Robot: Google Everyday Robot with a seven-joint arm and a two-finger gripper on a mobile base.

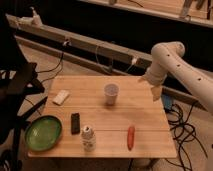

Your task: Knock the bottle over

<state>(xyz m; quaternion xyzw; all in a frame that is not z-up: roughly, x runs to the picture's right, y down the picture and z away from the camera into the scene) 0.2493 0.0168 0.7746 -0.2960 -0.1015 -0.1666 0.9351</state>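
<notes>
The bottle [88,138] is small and whitish with a narrow capped neck and a dark band near the top. It stands upright near the front edge of the wooden table [145,115], left of centre. My gripper [154,89] hangs from the white arm [172,57] over the table's far right corner. It is well away from the bottle, up and to the right of it. A pale open-topped cup [111,93] stands between them, nearer the back of the table.
A green plate [43,133] sits at the front left corner, with a dark flat object [75,123] beside the bottle. An orange-red stick-shaped item [130,137] lies right of the bottle and a white packet [61,97] at the left. Cables [175,117] lie on the floor to the right of the table.
</notes>
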